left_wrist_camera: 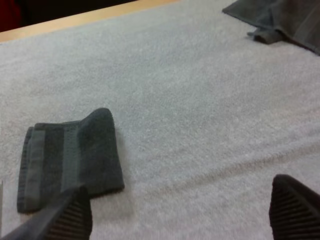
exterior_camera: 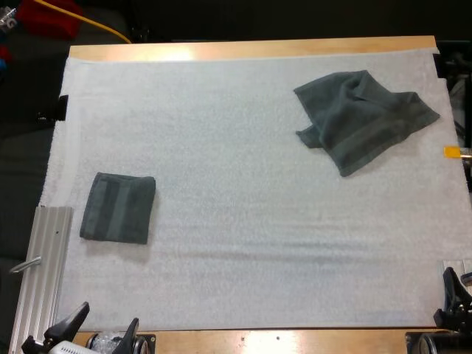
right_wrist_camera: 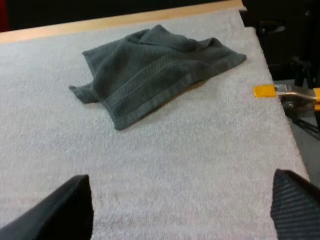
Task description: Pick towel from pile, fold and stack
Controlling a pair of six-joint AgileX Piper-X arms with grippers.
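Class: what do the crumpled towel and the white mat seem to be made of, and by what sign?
The crumpled towel: likely cotton terry, matt grey-green; soft folds, woven border band. The white mat: probably terry-like cloth too; nubbly, matt surface with shallow ripples.

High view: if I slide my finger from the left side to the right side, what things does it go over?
First the metal rail, then the folded towel, then the crumpled towel, and last the right claw.
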